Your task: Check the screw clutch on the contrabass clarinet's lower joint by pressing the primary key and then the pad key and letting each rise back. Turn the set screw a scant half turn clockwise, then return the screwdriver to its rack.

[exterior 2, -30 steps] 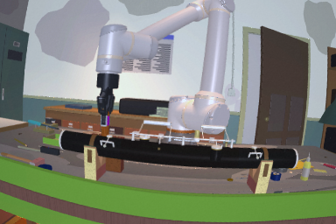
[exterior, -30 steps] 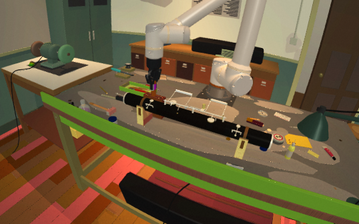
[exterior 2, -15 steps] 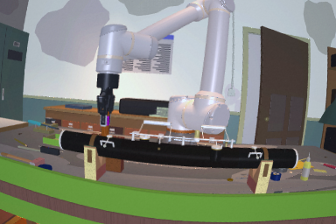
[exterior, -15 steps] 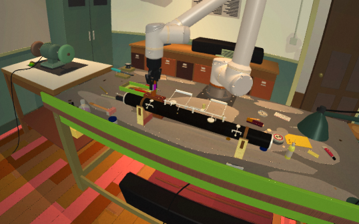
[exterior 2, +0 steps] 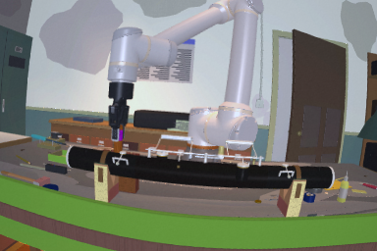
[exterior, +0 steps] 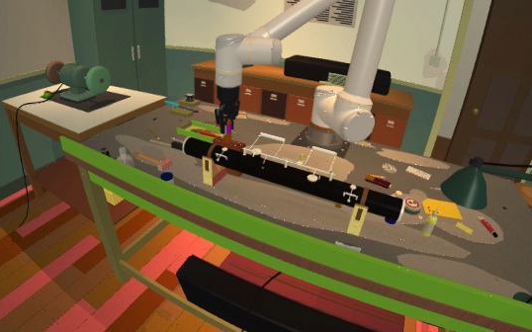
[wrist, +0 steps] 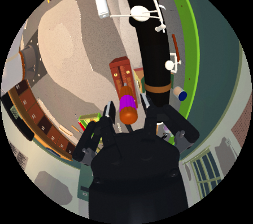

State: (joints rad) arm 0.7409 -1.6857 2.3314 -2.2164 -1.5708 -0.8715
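Observation:
The screwdriver [wrist: 128, 105], with an orange handle and a magenta band, stands upright in its brown rack [wrist: 123, 74], and my gripper [wrist: 128, 107] is open around its handle, holding nothing. The side camera shows the magenta band [exterior: 228, 128] just under my fingers [exterior: 227, 121]. The rack [exterior: 229, 143] sits behind the left end of the black contrabass clarinet joint [exterior: 287, 174]. The joint lies on two wooden cradles [exterior: 208, 170] [exterior: 358, 219]. White keys and rods [exterior: 291, 154] run along its top.
The green bench rail [exterior: 287, 242] runs along the near edge. A green tray [exterior: 199, 130] lies left of the rack. A grinder [exterior: 78, 79] stands on the side table. A desk lamp [exterior: 469, 185], a glue bottle [exterior: 430, 223] and small clutter sit at the right.

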